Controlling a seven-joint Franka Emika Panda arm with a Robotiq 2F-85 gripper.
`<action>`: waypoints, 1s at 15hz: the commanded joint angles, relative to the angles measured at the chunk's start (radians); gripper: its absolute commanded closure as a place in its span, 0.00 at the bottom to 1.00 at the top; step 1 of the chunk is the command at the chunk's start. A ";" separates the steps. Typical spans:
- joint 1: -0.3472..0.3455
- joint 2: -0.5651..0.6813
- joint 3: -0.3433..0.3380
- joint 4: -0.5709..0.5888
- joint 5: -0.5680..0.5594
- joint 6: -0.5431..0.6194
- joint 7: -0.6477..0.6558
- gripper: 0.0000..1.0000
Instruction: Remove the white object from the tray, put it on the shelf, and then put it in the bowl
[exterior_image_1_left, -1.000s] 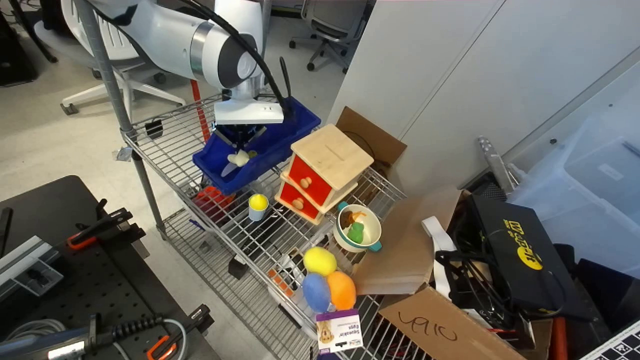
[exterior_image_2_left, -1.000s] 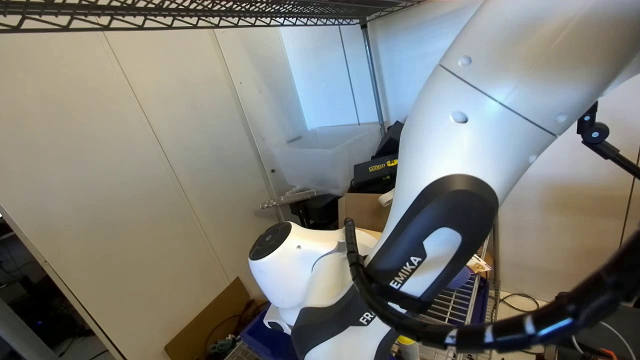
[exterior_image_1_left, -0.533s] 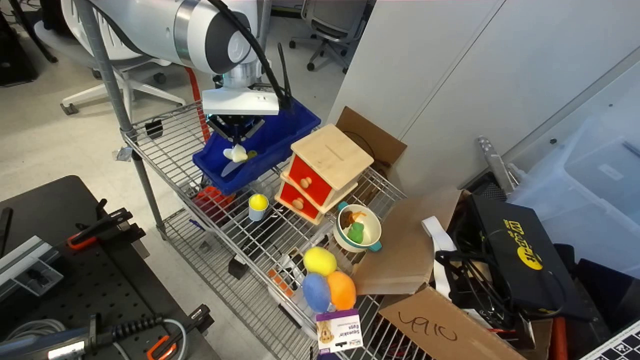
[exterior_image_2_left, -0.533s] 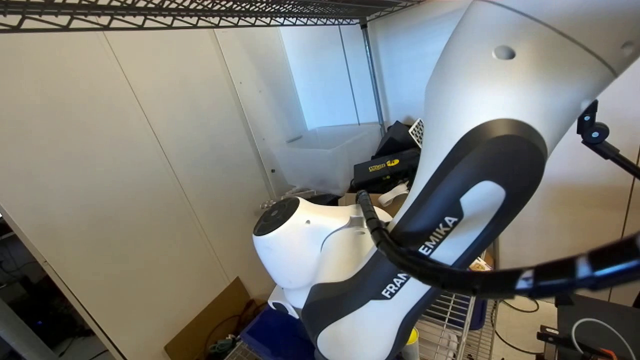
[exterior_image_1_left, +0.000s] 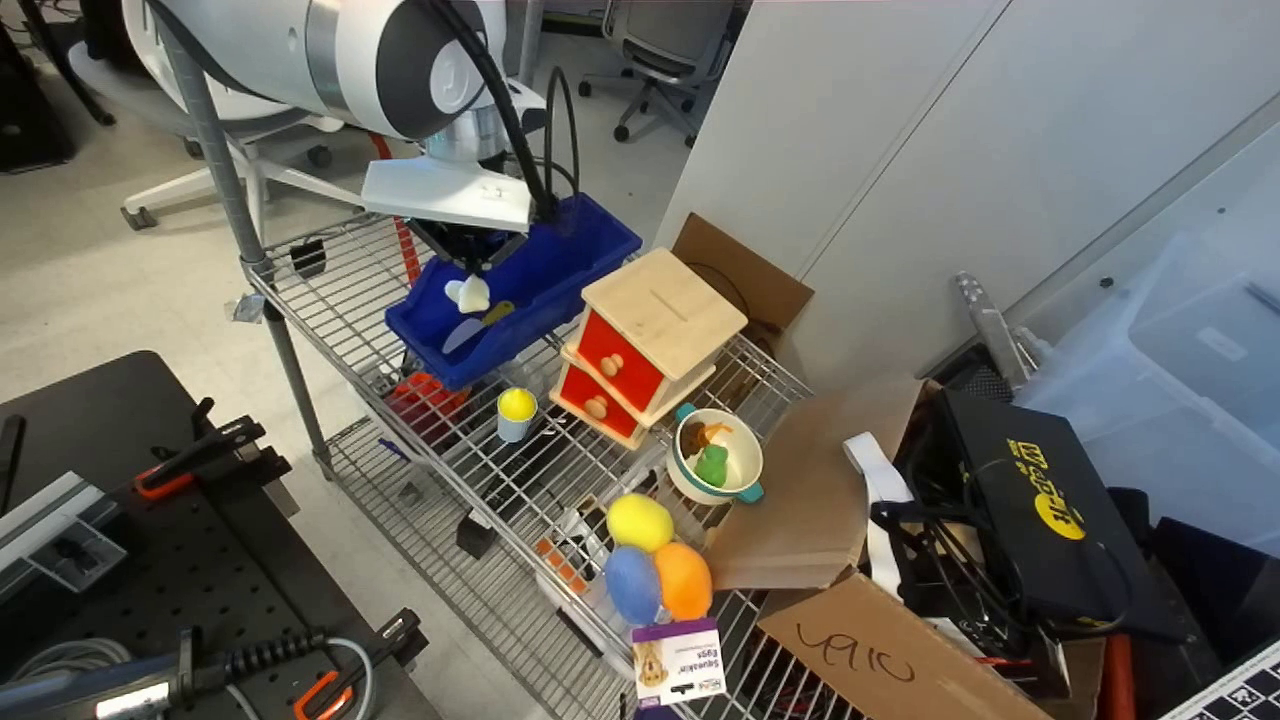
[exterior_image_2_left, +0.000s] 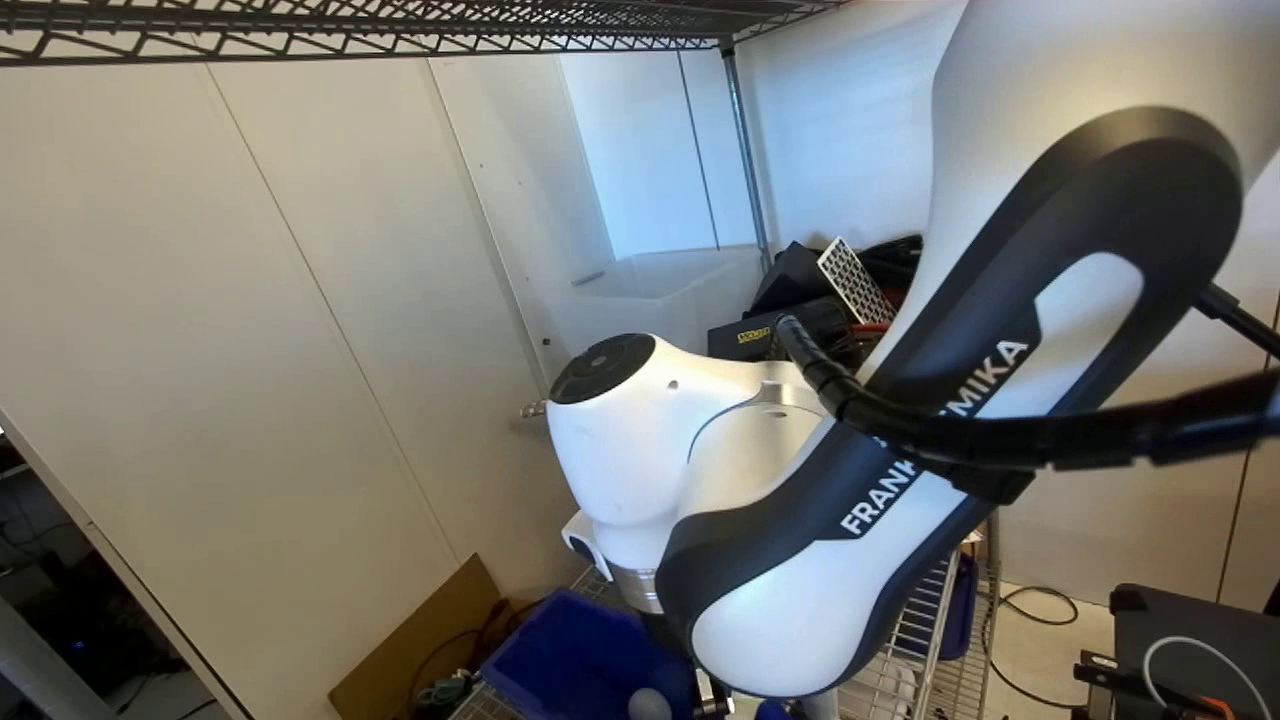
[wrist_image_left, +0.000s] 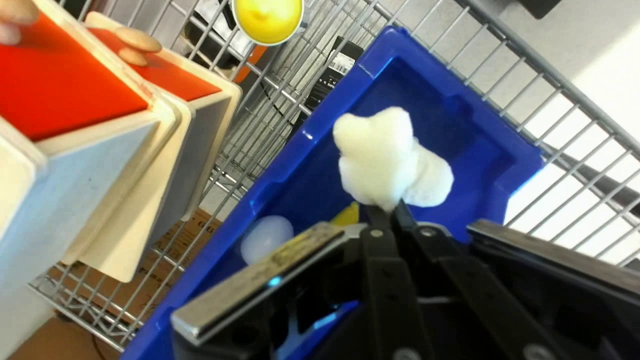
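You've got the gripper (wrist_image_left: 389, 209) pinched nearly closed on one end of the white object (wrist_image_left: 377, 152), probably so the rest sticks out clear for placing. It's over the tray (wrist_image_left: 480, 165), mid-removal I'd guess.

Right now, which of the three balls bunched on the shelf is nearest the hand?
The yellow ball, on the side toward the tray. The blue ball and orange ball sit farther from the hand, by the printed card.
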 joint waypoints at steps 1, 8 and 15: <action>0.003 -0.062 -0.031 -0.079 0.030 0.060 0.147 0.99; 0.034 -0.122 -0.104 -0.168 -0.011 0.070 0.419 0.99; 0.033 -0.210 -0.152 -0.260 -0.068 0.101 0.598 0.99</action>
